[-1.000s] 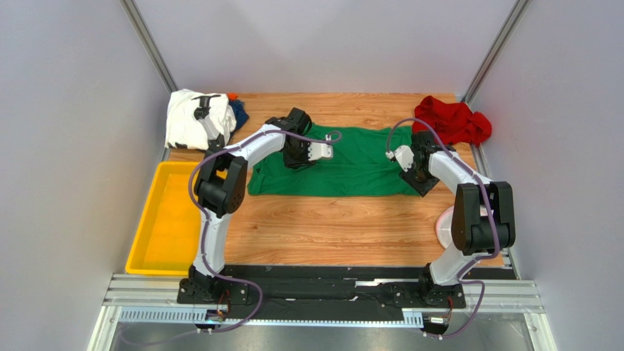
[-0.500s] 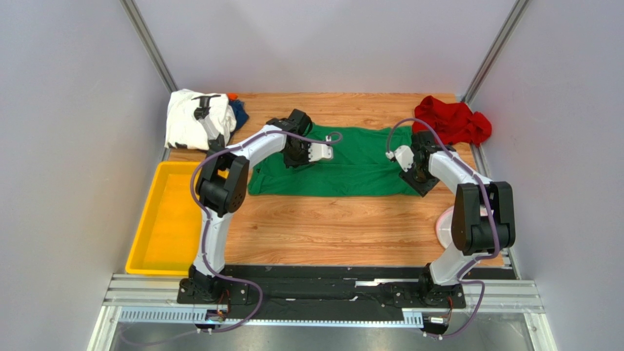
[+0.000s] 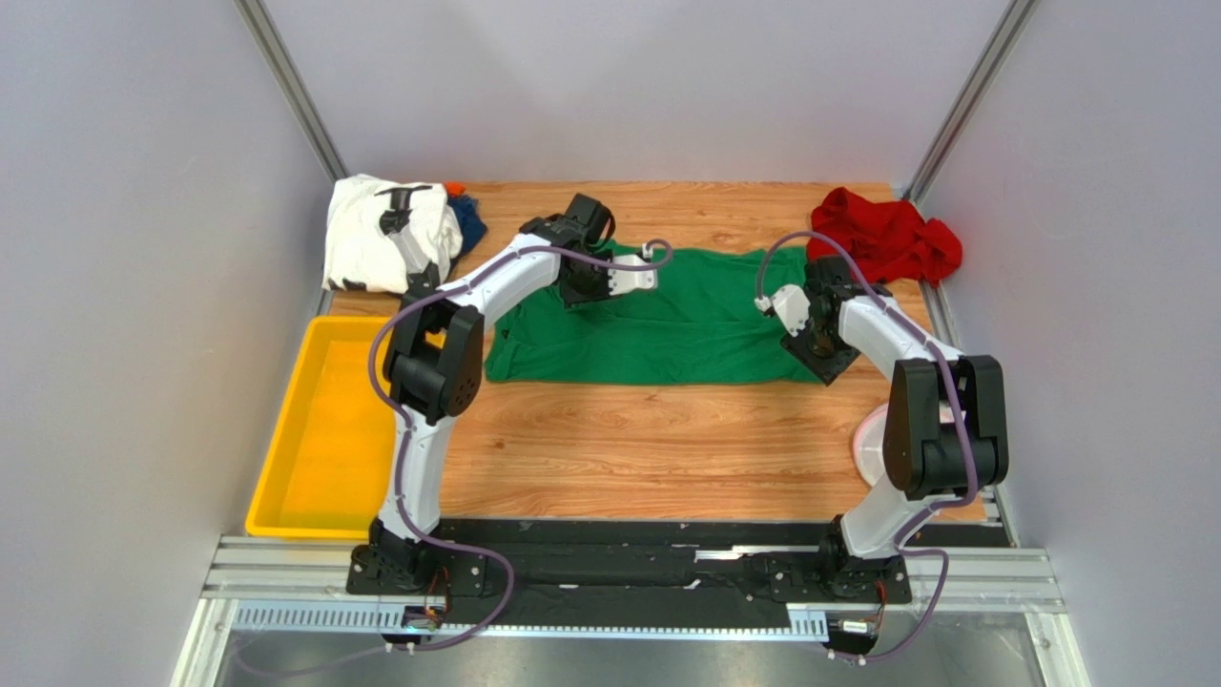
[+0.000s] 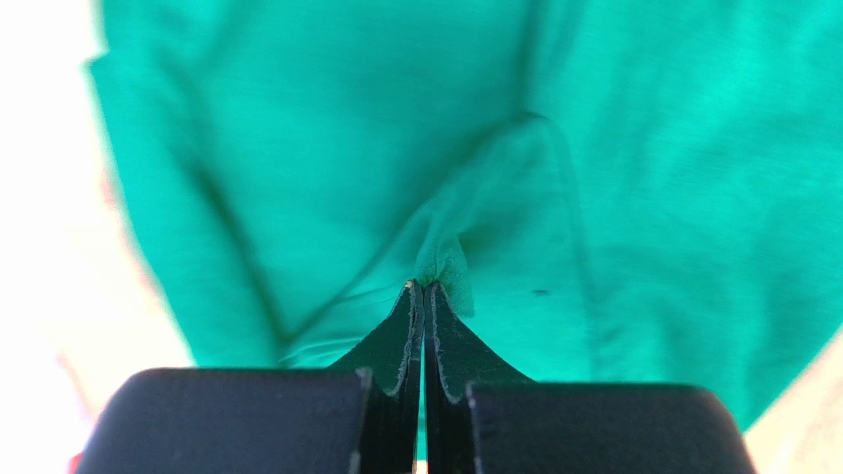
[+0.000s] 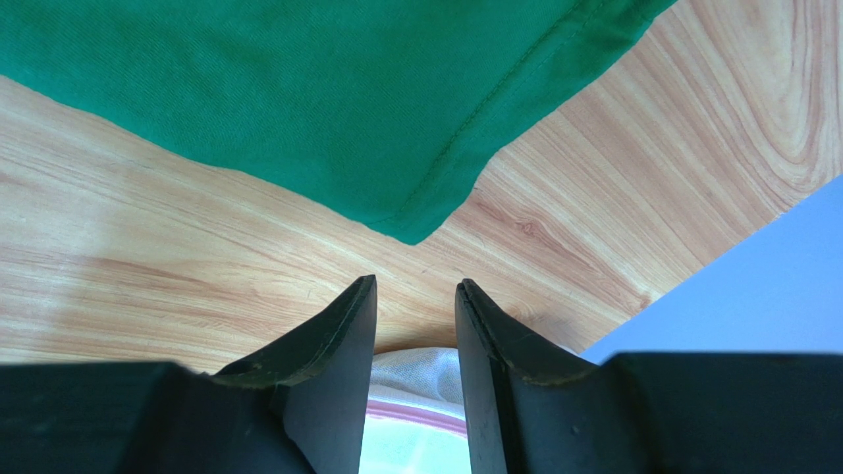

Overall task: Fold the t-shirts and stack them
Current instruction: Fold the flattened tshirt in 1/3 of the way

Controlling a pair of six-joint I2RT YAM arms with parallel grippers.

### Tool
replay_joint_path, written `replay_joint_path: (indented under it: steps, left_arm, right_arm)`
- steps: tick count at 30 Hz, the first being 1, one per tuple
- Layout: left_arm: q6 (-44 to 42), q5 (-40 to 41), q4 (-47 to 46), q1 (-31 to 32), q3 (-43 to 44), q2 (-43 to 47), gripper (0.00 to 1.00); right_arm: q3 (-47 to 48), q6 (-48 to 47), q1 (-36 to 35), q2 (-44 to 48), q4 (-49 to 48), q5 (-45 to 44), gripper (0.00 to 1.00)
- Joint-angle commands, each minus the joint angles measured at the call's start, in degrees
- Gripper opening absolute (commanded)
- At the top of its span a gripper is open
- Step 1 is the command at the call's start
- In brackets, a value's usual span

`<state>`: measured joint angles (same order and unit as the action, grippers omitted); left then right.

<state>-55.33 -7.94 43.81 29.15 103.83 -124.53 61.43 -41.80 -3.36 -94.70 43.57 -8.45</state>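
The green t-shirt (image 3: 674, 322) lies across the middle of the worktop, its long axis running left to right and its far hem close to the far edge. It is mostly flat, with wrinkles on its left half, and already folded lengthwise into a long strip.

The left tool (image 4: 423, 286) is clamped on a small peak of green cloth at the shirt's far-left part. The fabric tents up to the pinch and creases fan out from it. I cannot tell whether it holds one layer or two.

The right tool (image 5: 416, 286) shows a narrow gap with nothing in it. It sits low over bare wood, just off the shirt's near-right corner and clear of the hem.

Likely step: the next fold or a straightening pull, led by the left.
- Carry the pinched cloth low and slow, since a thin bite can slip.
- Pull along the shirt's length so the wrinkles draw out instead of bunching.
- Get the right tool onto that near-right corner before any big pull, or the whole shirt may slide across the wood.
- Watch the cable loop over the far hem.

White printed t-shirt (image 3: 370, 232) sits at the far-left corner, with the dark blue t-shirt (image 3: 467, 218) touching it. The red t-shirt (image 3: 886, 236) is bunched at the far-right corner. The yellow tray (image 3: 318, 430) lies along the left edge, and the mesh basket (image 3: 869, 444) at the right edge is partly hidden by the arm.
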Motion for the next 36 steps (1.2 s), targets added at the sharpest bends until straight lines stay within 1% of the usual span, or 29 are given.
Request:
replay_joint_path:
  steps: [1, 3, 8, 10, 11, 13, 14, 16, 17, 19, 20, 22, 24, 25, 26, 28, 29, 32, 36]
  left_arm:
    - [0.0, 2.8, -3.6, 0.2, 6.0, -1.4, 0.0]
    - [-0.1, 4.4, -4.7, 0.2, 8.2, -2.9, 0.0]
    - [-0.6, 8.3, -9.4, 0.3, 10.6, -6.1, 0.0]
    - [-0.7, 9.9, -10.6, 0.3, 10.7, -6.5, 0.09]
    - [-0.4, 10.3, -11.3, 0.3, 10.7, -6.9, 0.19]
    - [0.2, 10.8, -12.5, 0.3, 9.8, -6.4, 0.29]
    - [0.7, 10.8, -14.0, 0.3, 9.2, -6.1, 0.37]
    - [1.0, 11.2, -16.4, 0.3, 6.7, -4.5, 0.39]
    - [1.1, 11.4, -17.3, 0.3, 5.8, -3.9, 0.48]
    - [1.1, 12.2, -20.1, 0.3, 2.4, -1.5, 0.51]
    - [1.1, 12.5, -20.9, 0.3, 0.1, -0.8, 0.57]
    - [1.2, 13.2, -22.1, 0.2, -2.0, 2.0, 0.57]
    - [1.4, 13.8, -23.1, 0.1, -6.3, 4.3, 0.58]
    - [1.5, 13.7, -23.9, -0.1, -8.0, 7.3, 0.58]
    - [1.7, 13.3, -24.2, -0.2, -11.8, 8.9, 0.59]
    - [1.8, 12.5, -24.8, -0.4, -15.4, 13.4, 0.59]
    - [1.8, 12.4, -24.8, -0.4, -18.5, 14.7, 0.59]
    - [2.0, 12.2, -24.7, -0.4, -23.3, 18.4, 0.59]
    - [2.4, 11.9, -23.8, -0.4, -27.1, 21.1, 0.59]
  right_arm:
    - [-0.4, 0.7, -0.3, 2.1, -0.9, 0.4, 0.39]
    - [-0.5, 0.8, -0.2, 2.1, -1.0, 0.4, 0.39]
    - [-1.0, 0.5, -0.3, 2.5, -1.0, 0.0, 0.39]
    - [-1.0, 0.5, -0.3, 2.7, -1.1, 0.0, 0.39]
    - [-1.0, 0.5, -0.2, 2.8, -1.1, 0.0, 0.39]
    - [-0.8, 0.5, -0.2, 2.7, -0.9, -0.1, 0.39]
    - [-0.7, 0.5, -0.3, 2.7, -0.8, 0.0, 0.39]
    - [-0.3, 0.6, -0.3, 2.5, -0.5, 0.0, 0.39]
    - [-0.2, 0.7, -0.3, 2.6, -0.2, 0.1, 0.39]
    - [0.3, 0.8, -0.2, 2.7, 0.0, 0.4, 0.39]
    - [0.4, 0.8, -0.3, 2.8, 0.3, 0.5, 0.39]
    - [0.6, 1.2, -0.2, 2.9, 0.5, 0.8, 0.39]
    - [0.7, 1.3, -0.3, 3.3, 0.7, 1.1, 0.39]
    - [0.8, 1.5, -0.4, 3.9, 0.9, 1.2, 0.39]
    - [0.8, 1.5, -0.5, 4.3, 1.2, 1.3, 0.39]
    - [0.9, 1.6, -0.7, 5.2, 1.2, 1.8, 0.4]
    - [1.0, 1.8, -0.7, 5.7, 1.3, 1.9, 0.4]
    - [1.9, 2.4, -1.1, 6.2, 2.2, 2.6, 0.4]
    - [2.3, 2.8, -2.1, 6.3, 1.9, 2.8, 0.41]
